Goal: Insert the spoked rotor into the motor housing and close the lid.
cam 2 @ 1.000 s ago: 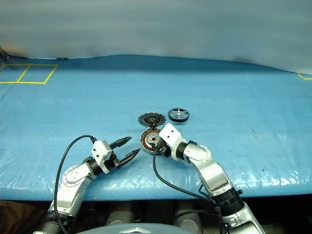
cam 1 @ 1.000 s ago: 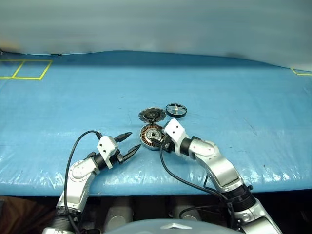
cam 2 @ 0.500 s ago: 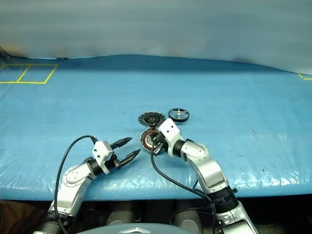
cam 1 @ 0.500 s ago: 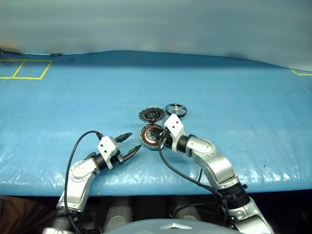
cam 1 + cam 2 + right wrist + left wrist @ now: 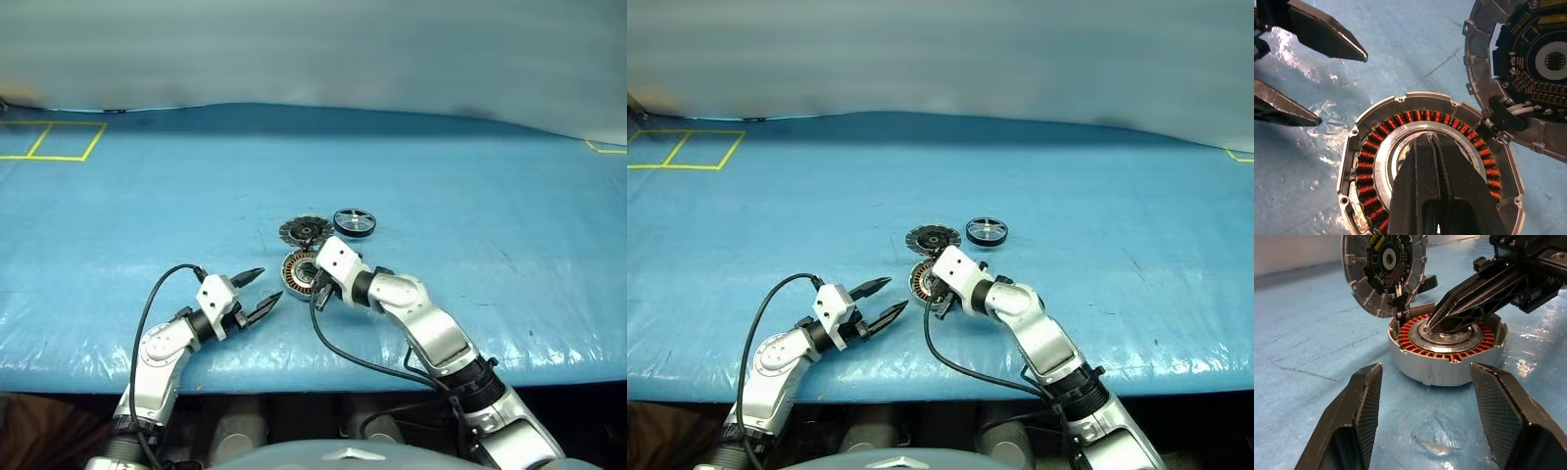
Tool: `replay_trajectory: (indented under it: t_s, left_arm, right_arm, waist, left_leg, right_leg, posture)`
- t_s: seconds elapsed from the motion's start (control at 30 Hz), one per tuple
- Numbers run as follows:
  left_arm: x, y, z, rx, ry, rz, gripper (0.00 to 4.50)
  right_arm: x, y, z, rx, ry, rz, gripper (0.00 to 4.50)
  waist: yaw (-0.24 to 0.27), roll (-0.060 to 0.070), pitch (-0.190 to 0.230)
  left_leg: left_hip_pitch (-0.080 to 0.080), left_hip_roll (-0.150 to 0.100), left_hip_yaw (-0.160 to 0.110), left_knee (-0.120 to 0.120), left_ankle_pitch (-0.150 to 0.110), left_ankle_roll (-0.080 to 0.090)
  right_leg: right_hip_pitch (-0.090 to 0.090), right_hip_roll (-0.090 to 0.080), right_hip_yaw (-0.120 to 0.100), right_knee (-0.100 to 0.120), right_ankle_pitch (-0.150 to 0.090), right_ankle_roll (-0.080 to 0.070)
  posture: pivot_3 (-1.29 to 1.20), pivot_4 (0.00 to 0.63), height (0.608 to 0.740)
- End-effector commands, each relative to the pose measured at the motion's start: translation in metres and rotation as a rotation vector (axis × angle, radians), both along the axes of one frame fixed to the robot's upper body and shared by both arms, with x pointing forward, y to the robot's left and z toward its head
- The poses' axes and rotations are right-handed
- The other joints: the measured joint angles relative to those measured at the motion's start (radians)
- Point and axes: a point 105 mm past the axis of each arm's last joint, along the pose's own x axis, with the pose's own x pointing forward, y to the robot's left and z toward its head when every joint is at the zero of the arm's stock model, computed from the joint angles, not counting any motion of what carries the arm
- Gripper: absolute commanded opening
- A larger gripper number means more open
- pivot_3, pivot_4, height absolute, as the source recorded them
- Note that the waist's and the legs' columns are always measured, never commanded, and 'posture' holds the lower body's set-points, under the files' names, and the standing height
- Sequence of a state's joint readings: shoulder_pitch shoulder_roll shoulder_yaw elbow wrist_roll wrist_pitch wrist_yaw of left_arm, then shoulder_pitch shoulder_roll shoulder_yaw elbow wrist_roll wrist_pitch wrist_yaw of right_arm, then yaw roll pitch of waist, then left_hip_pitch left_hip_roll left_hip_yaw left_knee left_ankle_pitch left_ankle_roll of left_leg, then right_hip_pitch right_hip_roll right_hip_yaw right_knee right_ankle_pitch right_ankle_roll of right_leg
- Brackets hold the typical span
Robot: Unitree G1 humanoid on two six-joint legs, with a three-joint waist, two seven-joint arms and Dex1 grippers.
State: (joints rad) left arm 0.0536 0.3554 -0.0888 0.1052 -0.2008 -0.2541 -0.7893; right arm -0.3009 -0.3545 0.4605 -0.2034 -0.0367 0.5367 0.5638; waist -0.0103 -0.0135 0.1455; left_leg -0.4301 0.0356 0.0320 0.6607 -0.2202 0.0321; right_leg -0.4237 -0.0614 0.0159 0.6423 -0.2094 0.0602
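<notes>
Round silver-rimmed motor housing (image 5: pixel 303 274) with copper-brown windings lying flat on blue-sheeted bench (image 5: pixel 470 196), open at the top. Grey segmented-rim lid (image 5: pixel 305 230) swung open just behind housing, joined at its far edge. Small black spoked rotor (image 5: pixel 354 221) flat on bench just beyond housing, beside lid, touching neither. Right tool (image 5: pixel 1432 142) pressed shut, gripping nothing, tips over housing's pale centre; contact not clear. Left tool (image 5: pixel 266 284) just beside housing on robot's left, fingers (image 5: pixel 1364 404) spread wide, empty, pointing at housing wall.
</notes>
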Motion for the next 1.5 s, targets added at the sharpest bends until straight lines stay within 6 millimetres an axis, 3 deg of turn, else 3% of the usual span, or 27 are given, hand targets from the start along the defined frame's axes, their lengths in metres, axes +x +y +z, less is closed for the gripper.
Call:
replay_trajectory:
  t_s: [0.03,0.27,0.37,0.47,0.63,0.8,0.93,1.03,1.13,1.3,1.4,1.5]
  left_arm:
    - [0.000,-0.003,0.007,-0.010,-0.040,-0.011,3.01]
    - [0.000,-0.005,0.007,-0.016,-0.037,-0.012,3.01]
    - [-0.001,-0.004,0.006,-0.017,-0.034,-0.010,3.01]
    - [-0.001,-0.003,0.004,-0.014,-0.025,-0.002,3.01]
    - [0.001,0.000,0.005,-0.005,-0.034,0.012,3.01]
    - [0.001,0.001,0.002,0.004,-0.024,0.012,3.01]
    - [0.003,-0.005,0.004,-0.007,-0.033,0.004,3.01]
    - [0.004,-0.005,0.004,-0.007,-0.038,0.007,3.01]
    - [0.004,-0.005,0.004,-0.001,-0.043,0.012,3.01]
    - [-0.001,0.000,0.003,0.003,-0.042,0.040,3.01]
    - [-0.001,-0.002,0.002,0.000,-0.037,0.038,3.01]
    - [0.000,-0.005,0.004,-0.006,-0.040,0.030,3.01]
  right_arm:
    - [-0.003,-0.014,-0.025,-0.127,0.063,-0.051,0.06]
    - [-0.008,-0.013,-0.029,-0.132,0.092,-0.049,0.06]
    - [-0.009,-0.004,-0.011,0.008,0.093,-0.042,0.06]
    - [-0.009,0.004,0.039,0.309,0.046,-0.034,0.06]
    - [-0.009,-0.022,0.059,0.361,0.006,-0.095,0.06]
    - [0.007,-0.061,0.056,0.224,-0.041,-0.207,0.06]
    - [0.033,-0.072,0.059,0.220,-0.084,-0.287,0.93]
    - [0.047,-0.071,0.061,0.228,-0.108,-0.306,1.94]
    - [0.056,-0.071,0.053,0.145,-0.099,-0.312,1.94]
    - [0.033,-0.062,0.058,0.201,-0.073,-0.245,1.94]
    - [0.022,-0.064,0.051,0.186,-0.053,-0.247,1.28]
    - [0.008,-0.058,0.047,0.199,-0.022,-0.211,0.31]
  waist:
    - [0.000,0.000,-0.001]
    - [0.000,0.000,-0.004]
    - [-0.001,0.000,-0.005]
    - [-0.001,0.000,-0.004]
    - [-0.001,0.002,-0.002]
    - [-0.001,0.002,-0.002]
    - [-0.008,0.002,-0.002]
    - [-0.007,0.002,-0.002]
    - [-0.006,0.002,-0.002]
    - [0.000,0.002,-0.002]
    - [-0.001,0.002,-0.002]
    - [-0.001,0.002,-0.002]
  left_leg:
    - [0.000,0.000,0.000,0.000,0.000,0.000]
    - [0.000,0.000,0.000,0.000,0.000,0.000]
    - [0.000,0.000,0.000,0.000,0.000,0.000]
    - [-0.001,0.001,0.000,0.000,0.000,0.000]
    - [-0.004,0.000,0.000,0.000,0.000,0.000]
    - [-0.004,0.000,0.001,0.000,0.000,0.000]
    - [-0.003,0.000,0.003,-0.001,0.000,0.000]
    - [-0.003,0.000,0.003,-0.001,0.000,0.000]
    - [-0.004,-0.001,0.003,-0.002,0.000,0.000]
    - [-0.005,-0.004,0.003,-0.005,0.000,0.000]
    - [-0.005,-0.004,0.003,-0.005,0.000,0.000]
    - [-0.004,-0.004,0.003,-0.004,0.000,0.000]
  right_leg:
    - [0.000,0.000,0.000,0.000,0.000,0.000]
    - [0.000,-0.001,0.000,0.000,0.000,0.000]
    - [0.000,-0.001,0.000,0.000,0.000,0.000]
    - [-0.001,0.000,0.000,0.000,0.000,0.000]
    - [-0.003,0.000,0.000,-0.001,0.000,0.000]
    - [-0.003,-0.001,0.000,-0.001,0.000,0.000]
    - [-0.002,0.000,0.000,0.000,0.001,-0.001]
    - [-0.001,0.002,0.000,0.000,0.001,-0.002]
    - [-0.001,0.002,0.000,0.000,0.001,-0.002]
    - [-0.002,0.001,0.000,-0.001,0.001,-0.003]
    - [-0.002,0.001,0.000,-0.001,0.000,-0.002]
    - [-0.001,0.001,0.000,0.000,0.000,-0.002]
  posture:
    - [0.00,0.150,0.740]
    - [0.00,0.150,0.740]
    - [0.00,0.150,0.740]
    - [0.00,0.150,0.740]
    - [0.00,0.150,0.740]
    - [0.00,0.150,0.740]
    - [0.00,0.150,0.740]
    - [0.00,0.150,0.740]
    - [0.00,0.150,0.740]
    - [0.00,0.150,0.740]
    - [0.00,0.150,0.740]
    - [0.00,0.150,0.740]
